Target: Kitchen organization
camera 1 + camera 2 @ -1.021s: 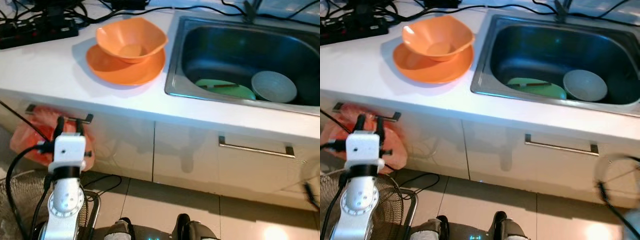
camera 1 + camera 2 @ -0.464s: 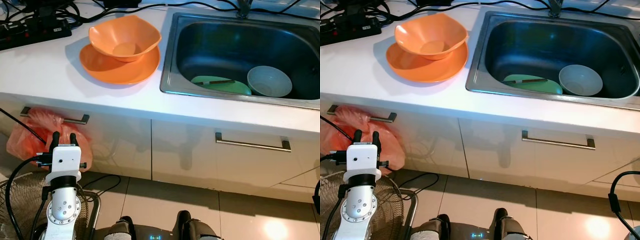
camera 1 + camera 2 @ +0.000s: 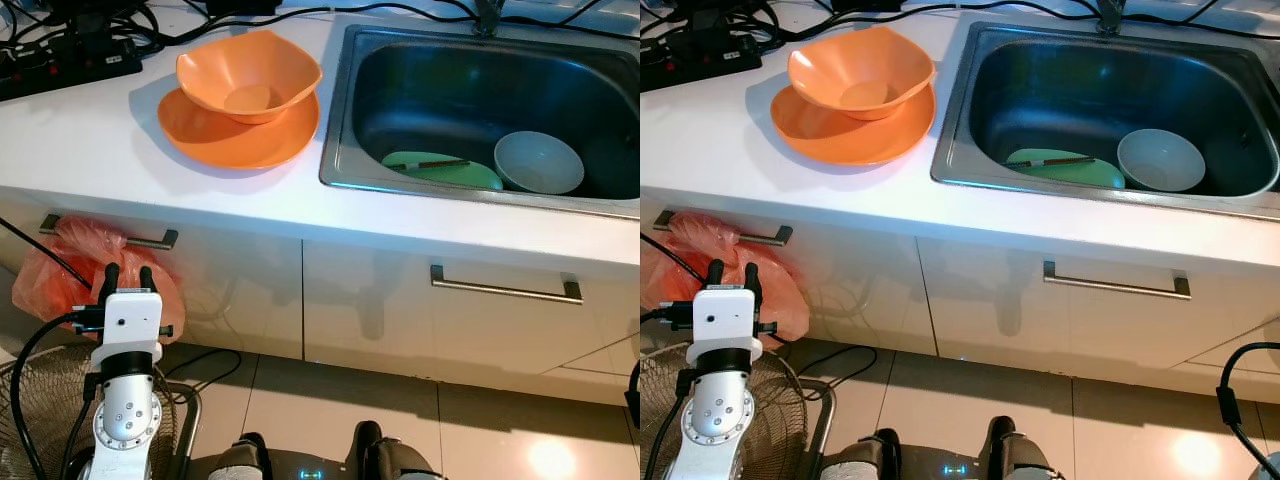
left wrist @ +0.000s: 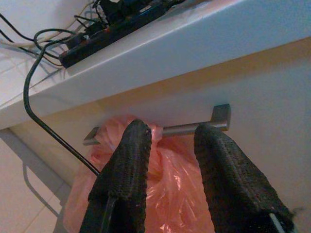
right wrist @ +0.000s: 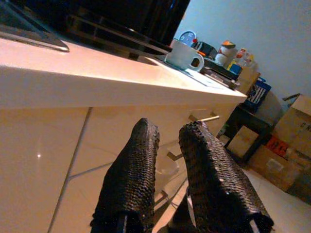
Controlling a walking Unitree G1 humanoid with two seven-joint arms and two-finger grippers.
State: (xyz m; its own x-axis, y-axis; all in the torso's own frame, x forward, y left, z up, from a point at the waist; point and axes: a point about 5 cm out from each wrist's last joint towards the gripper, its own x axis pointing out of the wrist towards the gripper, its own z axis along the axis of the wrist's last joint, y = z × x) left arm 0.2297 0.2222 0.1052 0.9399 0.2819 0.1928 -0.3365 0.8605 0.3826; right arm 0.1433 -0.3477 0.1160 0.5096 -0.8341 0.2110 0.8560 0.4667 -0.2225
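A long white countertop [image 3: 80, 140] runs across the scene above glossy white cabinet fronts [image 3: 240, 290], each with a brushed metal bar handle [image 3: 505, 290]. Set into the counter on the robot's right is a deep stainless steel sink [image 3: 345, 120]. Inside it, a flat green plate [image 3: 450, 174] lies on the bottom with a thin dark stick-like utensil [image 3: 428, 164] across it, and a pale grey round bowl [image 3: 538, 162] sits upright just beside the plate.

On the counter left of the sink, a wide orange plate [image 3: 215, 135] carries an orange bowl with a wavy, squarish rim [image 3: 248, 75], resting upright. At the counter's back edge a black power strip with tangled black cables [image 3: 70, 60] lies near the plate.

Below the counter, a translucent orange-pink plastic bag [image 3: 60, 275] hangs from the leftmost cabinet handle [image 4: 189, 128]. A wire fan guard [image 3: 45, 400] stands on the tiled floor.

The left gripper [image 3: 126, 273] hangs low in front of that bag, its two black fingers [image 4: 124, 179] apart with nothing between them. The right gripper [image 5: 167, 141] points along the cabinet side below the counter edge, jaws parted a little and empty; a white mug [image 5: 183, 56] shows on a far surface.
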